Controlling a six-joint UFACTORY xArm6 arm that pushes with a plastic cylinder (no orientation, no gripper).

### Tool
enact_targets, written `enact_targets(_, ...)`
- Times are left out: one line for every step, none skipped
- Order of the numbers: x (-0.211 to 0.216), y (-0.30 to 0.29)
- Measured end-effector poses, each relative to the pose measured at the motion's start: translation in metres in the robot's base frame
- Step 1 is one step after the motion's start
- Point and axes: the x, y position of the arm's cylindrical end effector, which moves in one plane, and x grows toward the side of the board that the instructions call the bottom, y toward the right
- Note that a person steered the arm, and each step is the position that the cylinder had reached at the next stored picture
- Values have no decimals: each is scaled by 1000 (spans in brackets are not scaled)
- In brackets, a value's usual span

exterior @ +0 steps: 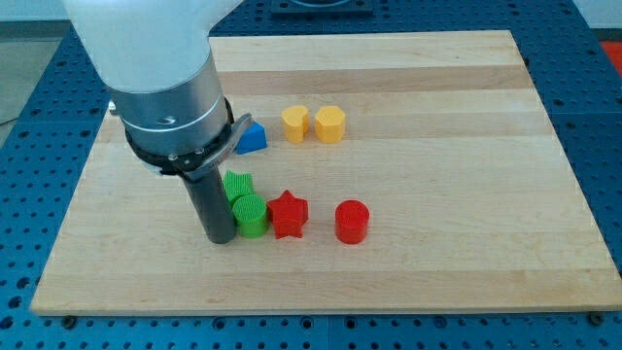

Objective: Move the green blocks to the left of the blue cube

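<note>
My tip (219, 236) is down on the wooden board (437, 243), and it has hold of nothing (it is a bare rod, so it can only shove). It stands hard against the left side of the green cylinder (251, 214), touching it or very nearly so. Just behind that, toward the view's top, is the second green block (238, 184), ridged and possibly star-shaped, though the rod and its collar cover part of it and I cannot be sure.

The red star (288, 214) touches the green cylinder's right side, with the red cylinder (352, 221) a little apart further right. Up the board is a blue block (253, 137), the only blue piece I see, so I take it as the target; it looks more like a wedge than a cube, and the arm hides whatever lies to its left. Two yellow blocks (313, 124) stand side by side to its right.

Being on the left of the greens suits pushing them rightward, which I judge is the wrong way. I would want to come round below them and drive them up and left.
</note>
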Motion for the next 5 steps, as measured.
enact_targets(0, 17)
enact_targets(8, 28)
enact_targets(24, 44)
enact_targets(12, 65)
enact_targets(-16, 66)
